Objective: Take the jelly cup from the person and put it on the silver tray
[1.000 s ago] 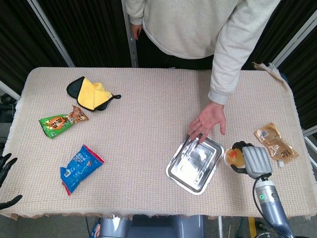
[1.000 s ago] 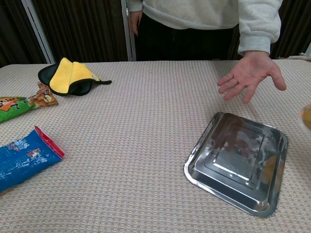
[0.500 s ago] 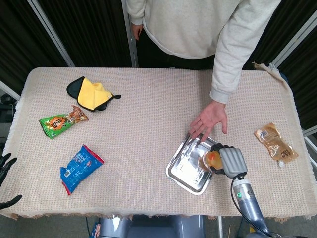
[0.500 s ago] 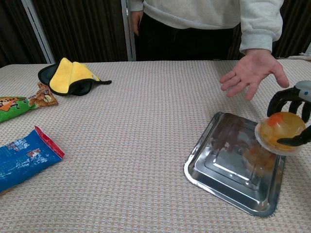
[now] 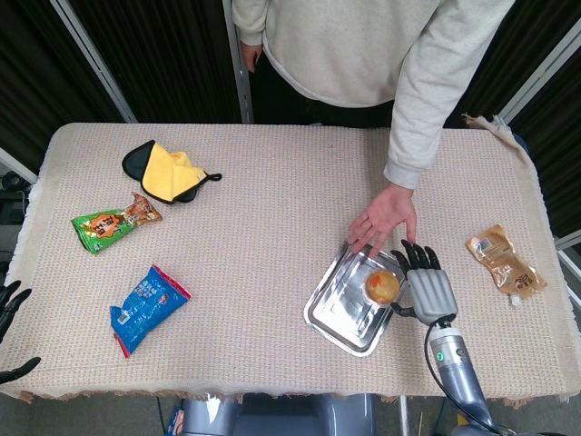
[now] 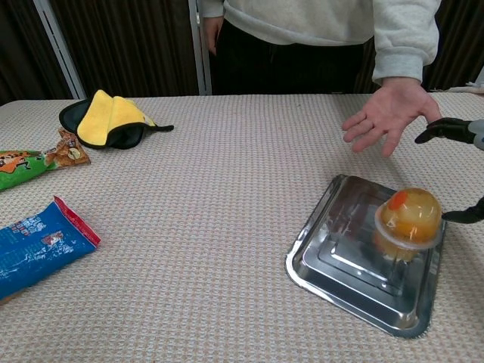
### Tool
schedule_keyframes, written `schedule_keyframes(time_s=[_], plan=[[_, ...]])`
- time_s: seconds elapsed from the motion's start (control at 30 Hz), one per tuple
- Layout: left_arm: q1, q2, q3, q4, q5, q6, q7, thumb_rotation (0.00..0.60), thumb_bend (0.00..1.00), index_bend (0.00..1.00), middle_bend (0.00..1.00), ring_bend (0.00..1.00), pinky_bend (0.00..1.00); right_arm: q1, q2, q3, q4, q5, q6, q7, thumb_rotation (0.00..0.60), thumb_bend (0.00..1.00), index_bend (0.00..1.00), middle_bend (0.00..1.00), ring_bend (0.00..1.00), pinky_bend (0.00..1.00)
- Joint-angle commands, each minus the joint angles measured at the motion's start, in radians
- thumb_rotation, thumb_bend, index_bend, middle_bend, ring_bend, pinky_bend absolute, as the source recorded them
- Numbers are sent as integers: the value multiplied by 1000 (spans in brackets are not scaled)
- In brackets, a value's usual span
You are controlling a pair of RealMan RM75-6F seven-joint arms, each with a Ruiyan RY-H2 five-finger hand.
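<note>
Now jelly cup [image 5: 382, 286] on silver tray [image 5: 338, 307].

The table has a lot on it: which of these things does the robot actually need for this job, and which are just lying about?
Part of the job:
jelly cup, sitting on the tray
silver tray
right hand, fingers spread beside the cup
person's hand

Just lying about:
yellow and black cloth
green snack packet
blue snack packet
brown sachet

Dark curtains [image 5: 163, 54] hang behind the cloth-covered table [image 5: 272, 227].
</note>
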Motion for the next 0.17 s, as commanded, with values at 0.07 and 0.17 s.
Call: schedule_keyframes(time_s=[0.07, 0.17], plan=[[0, -1, -1, 1, -2, 0, -2, 600, 0, 21, 0, 0, 0, -27, 56, -13, 4, -43, 29, 19, 600, 86, 129, 0, 0, 0], [1, -1, -2, 2, -3, 1, -4, 600, 1, 21, 0, 0, 0, -56, 106, -29, 35, -100, 66, 44, 600, 85, 130, 0, 0, 0]])
